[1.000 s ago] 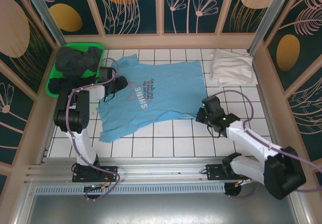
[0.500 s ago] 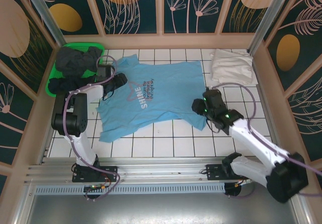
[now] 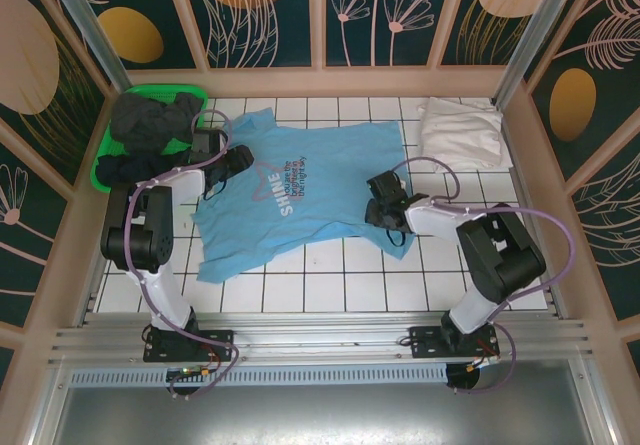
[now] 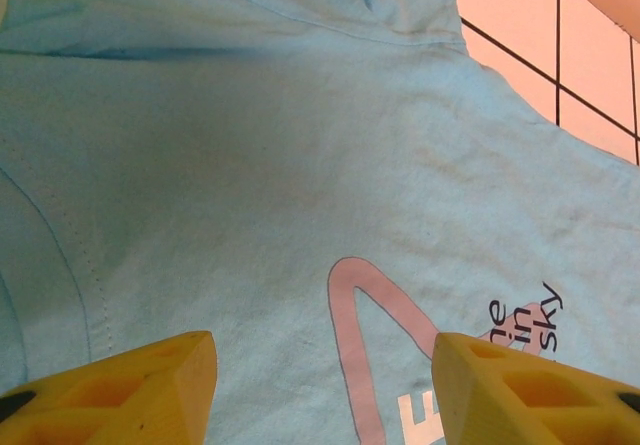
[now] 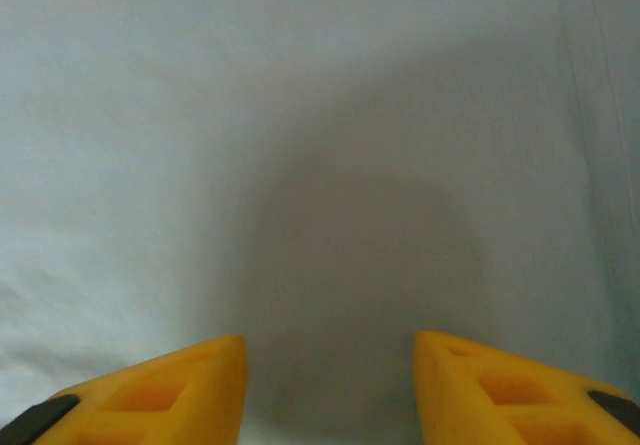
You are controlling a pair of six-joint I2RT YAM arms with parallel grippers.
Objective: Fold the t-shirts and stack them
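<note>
one change: right tool [image 3: 376,206] over t-shirt [image 3: 340,155]

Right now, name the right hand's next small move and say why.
Probably lower the right hand slightly and close it on the blue t-shirt: its jaws stand open just above the cloth near the shirt's right edge, nothing pinched yet, while the left hand hovers open over the opposite side.

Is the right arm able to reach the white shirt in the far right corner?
Probably yes: its hand is open over the blue shirt, with bare tiles between it and the white shirt.
</note>
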